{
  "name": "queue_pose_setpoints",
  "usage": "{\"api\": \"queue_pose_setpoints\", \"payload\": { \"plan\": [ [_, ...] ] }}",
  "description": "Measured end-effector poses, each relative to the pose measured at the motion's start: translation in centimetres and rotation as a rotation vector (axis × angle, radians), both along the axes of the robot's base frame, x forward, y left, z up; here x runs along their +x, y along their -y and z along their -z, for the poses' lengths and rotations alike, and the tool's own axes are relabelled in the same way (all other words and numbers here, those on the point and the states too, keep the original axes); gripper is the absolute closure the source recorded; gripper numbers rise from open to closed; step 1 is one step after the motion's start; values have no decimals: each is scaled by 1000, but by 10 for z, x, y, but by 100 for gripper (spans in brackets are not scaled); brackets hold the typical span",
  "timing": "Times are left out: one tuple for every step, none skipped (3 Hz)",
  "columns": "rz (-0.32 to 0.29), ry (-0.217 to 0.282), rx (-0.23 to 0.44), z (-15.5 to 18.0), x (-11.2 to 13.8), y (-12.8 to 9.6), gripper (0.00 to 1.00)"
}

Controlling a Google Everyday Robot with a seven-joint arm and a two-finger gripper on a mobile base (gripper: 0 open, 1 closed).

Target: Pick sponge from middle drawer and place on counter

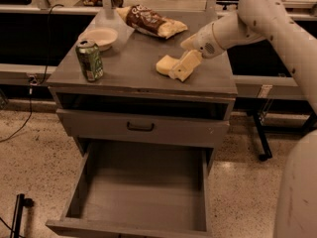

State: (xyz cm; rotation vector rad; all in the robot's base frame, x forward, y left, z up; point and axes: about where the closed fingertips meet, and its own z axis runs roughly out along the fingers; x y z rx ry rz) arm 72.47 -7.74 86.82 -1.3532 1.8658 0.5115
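The pale yellow sponge (165, 64) lies low on the grey counter (129, 58), right of its middle. My gripper (178, 71) reaches in from the right and is open just above the sponge's right end; the left end sticks out past the fingers. The sponge seems to touch the counter top. The middle drawer (143, 197) is pulled out wide below, its bare floor empty.
A green soda can (89, 59) stands at the counter's front left. A white bowl (100, 36) sits behind it, and a brown-and-yellow snack bag (151, 21) lies at the back. A drawer front with a black handle (140, 127) is closed. My white arm (262, 14) spans the right side.
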Motion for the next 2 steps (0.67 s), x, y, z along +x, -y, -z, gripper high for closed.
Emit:
{"api": "queue_pose_setpoints", "payload": {
  "plan": [
    [-31, 91, -70, -36, -23, -3, 0],
    [-36, 110, -81, -47, -29, -5, 0]
  ]
}}
